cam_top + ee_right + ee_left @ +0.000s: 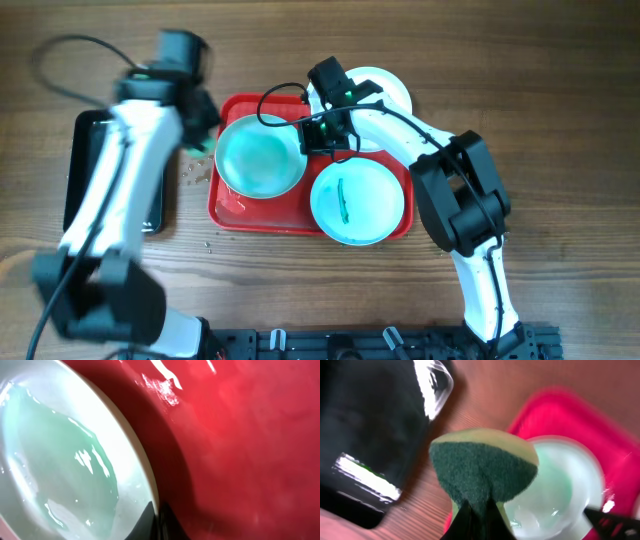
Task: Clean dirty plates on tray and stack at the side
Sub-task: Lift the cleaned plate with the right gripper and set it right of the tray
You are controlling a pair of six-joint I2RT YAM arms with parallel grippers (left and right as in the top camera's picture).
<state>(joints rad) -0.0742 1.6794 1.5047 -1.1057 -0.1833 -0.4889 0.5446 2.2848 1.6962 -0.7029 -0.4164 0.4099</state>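
A pale mint plate (260, 155) is tilted over the left half of the red tray (232, 215); my right gripper (308, 135) is shut on its right rim, seen close in the right wrist view (157, 515) with the plate (60, 460) and tray (240, 435). A second plate (357, 200) with a green streak lies flat on the tray's right half. A third, white plate (392, 92) sits on the tray at the back right. My left gripper (200, 130) is shut on a green sponge (482, 467) beside the held plate (560, 490).
A black tray (85, 160) lies left of the red tray, partly under my left arm; it also shows in the left wrist view (365, 435). Small water drops dot the wooden table between the trays.
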